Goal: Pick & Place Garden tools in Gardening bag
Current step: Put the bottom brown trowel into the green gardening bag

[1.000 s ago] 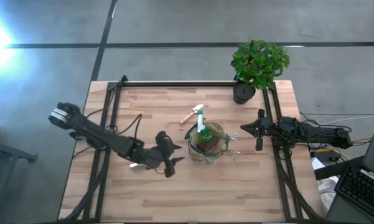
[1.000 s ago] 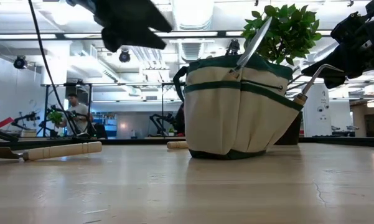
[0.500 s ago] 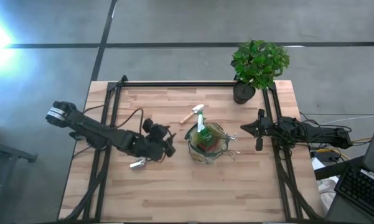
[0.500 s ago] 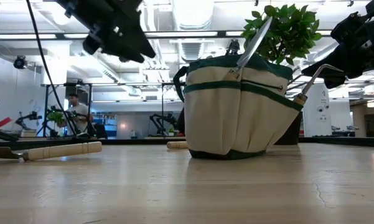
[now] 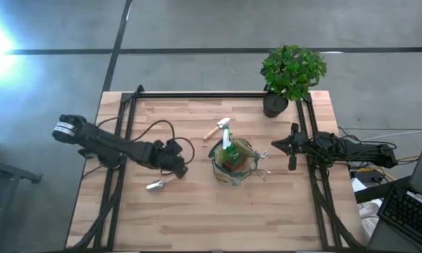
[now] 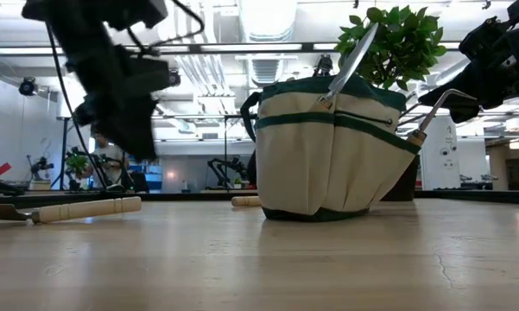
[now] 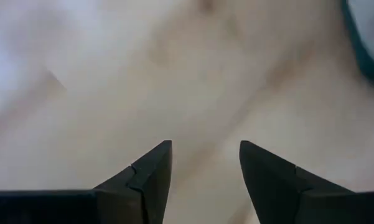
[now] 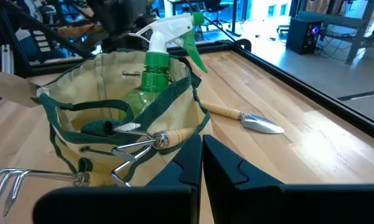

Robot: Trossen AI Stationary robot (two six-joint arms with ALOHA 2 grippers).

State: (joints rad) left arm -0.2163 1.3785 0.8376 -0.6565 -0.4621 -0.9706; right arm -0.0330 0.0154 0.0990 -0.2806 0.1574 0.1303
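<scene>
The gardening bag (image 5: 234,162) is standing upright near the middle of the surface (image 5: 196,218), slightly toward its right edge. A green spray bottle (image 8: 154,74) with a white trigger head is sitting inside it, a trowel blade (image 6: 356,53) is sticking up from it, and two wooden-handled claw forks (image 8: 134,148) are hanging at its outer side. One trowel (image 5: 216,128) is lying on the surface just behind the bag, toward the far edge. A second trowel (image 5: 156,185) is lying toward the left edge, in front of the left claw.

The left claw (image 5: 175,159) is hovering above the surface left of the bag, apart from it; its fingers (image 7: 150,177) are standing partly apart with nothing between them. The right claw (image 5: 292,150) is waiting near the right edge beside the bag, fingers pressed together and holding nothing.

A potted plant (image 5: 289,74) is standing at the far right corner. No readable writing or brand marking is showing on the bag, bottle or tools.
</scene>
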